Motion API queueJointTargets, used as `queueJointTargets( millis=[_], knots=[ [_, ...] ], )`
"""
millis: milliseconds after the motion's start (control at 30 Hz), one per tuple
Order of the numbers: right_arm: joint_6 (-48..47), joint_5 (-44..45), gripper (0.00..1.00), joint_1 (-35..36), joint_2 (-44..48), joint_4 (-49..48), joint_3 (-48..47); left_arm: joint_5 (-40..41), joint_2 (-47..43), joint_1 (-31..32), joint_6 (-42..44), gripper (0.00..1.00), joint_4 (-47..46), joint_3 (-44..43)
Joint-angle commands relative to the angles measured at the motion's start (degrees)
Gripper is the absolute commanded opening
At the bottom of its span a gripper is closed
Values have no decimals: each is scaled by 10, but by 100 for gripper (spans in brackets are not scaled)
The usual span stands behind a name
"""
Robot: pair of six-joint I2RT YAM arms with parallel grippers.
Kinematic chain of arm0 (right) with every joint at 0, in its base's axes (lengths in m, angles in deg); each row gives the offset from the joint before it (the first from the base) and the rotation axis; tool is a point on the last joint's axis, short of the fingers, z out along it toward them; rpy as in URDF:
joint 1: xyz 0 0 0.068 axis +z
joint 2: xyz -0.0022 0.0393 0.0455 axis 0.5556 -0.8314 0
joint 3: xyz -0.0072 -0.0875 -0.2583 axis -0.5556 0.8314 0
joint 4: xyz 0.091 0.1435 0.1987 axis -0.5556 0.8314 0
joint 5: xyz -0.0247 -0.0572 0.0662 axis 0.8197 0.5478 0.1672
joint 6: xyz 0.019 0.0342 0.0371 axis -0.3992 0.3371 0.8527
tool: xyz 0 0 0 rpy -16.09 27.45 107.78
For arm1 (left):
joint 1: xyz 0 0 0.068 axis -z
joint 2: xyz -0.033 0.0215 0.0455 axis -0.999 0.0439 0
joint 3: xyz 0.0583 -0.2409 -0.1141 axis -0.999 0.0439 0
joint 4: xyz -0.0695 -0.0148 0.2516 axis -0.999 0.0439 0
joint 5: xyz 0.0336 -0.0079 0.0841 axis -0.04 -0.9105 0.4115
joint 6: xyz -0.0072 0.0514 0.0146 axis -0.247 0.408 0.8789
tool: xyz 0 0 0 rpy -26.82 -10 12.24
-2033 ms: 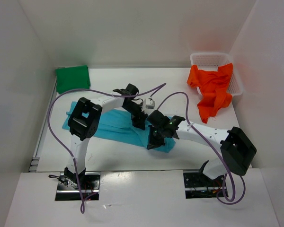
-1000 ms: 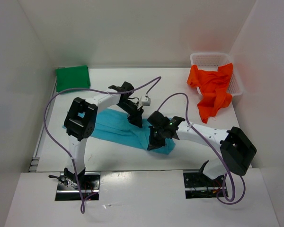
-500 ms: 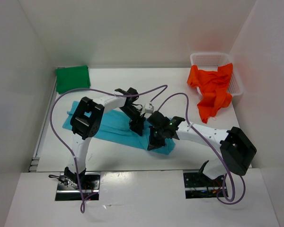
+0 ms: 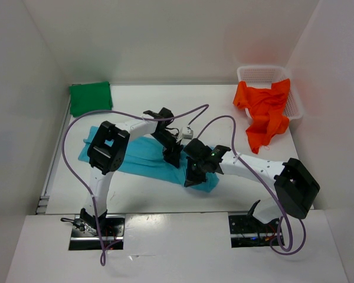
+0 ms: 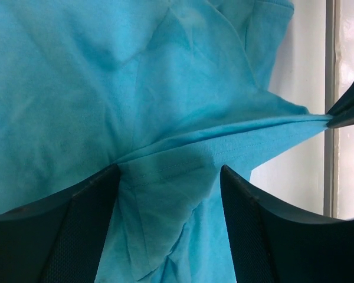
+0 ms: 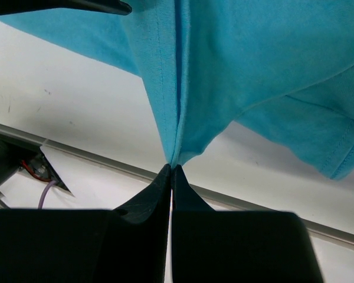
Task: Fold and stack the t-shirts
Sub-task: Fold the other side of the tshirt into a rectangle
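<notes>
The left gripper is hovering with its jaws apart just over the blue shirt, a raised fold running under the gap between its fingers; just to its right, the right gripper is pinching that shirt's hem, jaws clamped together on the cloth, which is stretching taut from its tips; the green shirt is lying folded well beyond and left of the left gripper; the orange shirt is draping over the basket, well beyond and right of the right gripper.
</notes>
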Motion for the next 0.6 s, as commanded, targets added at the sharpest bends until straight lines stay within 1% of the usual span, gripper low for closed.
queueJointTargets(
  millis=[0,200,500,567],
  knots=[
    [7,29,0,-8,-2,5,-10,26,-13,1,-7,77,-34,4],
    [7,57,0,-33,4,23,-21,36,-13,1,-34,78,-47,-1],
    [2,57,0,-39,-7,23,-38,60,-24,1,-59,80,-64,-7],
    [2,45,0,-39,0,18,-33,49,-32,1,-59,80,-64,-12]
  ],
)
